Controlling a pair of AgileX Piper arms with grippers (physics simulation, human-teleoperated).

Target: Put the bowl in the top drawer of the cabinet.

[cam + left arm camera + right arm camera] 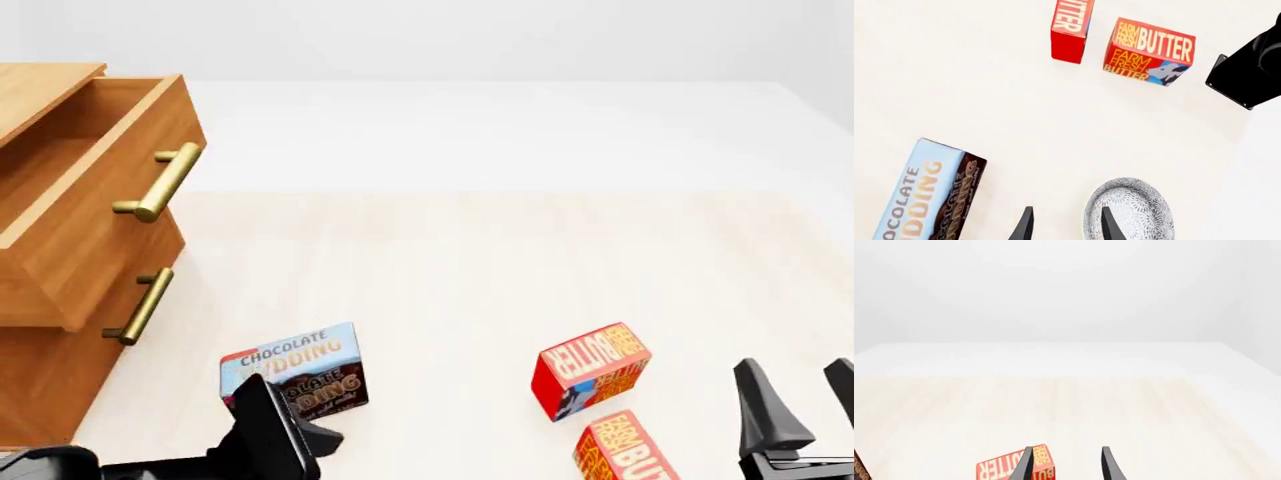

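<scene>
Pale table [467, 270] | bowl [1129, 210] cut off (frame edge) | left fingers [1026, 226] spread | right fingers [1106, 464] spread

Your arms looked all matte black: the left gripper [1066, 226] had thin pointed fingers, the right gripper [801, 400] the same.

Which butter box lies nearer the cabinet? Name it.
The upper butter box in the front view, level with the chocolate pudding box. The other butter box lies nearer the camera, at the frame's bottom edge, farther from the cabinet.
</scene>
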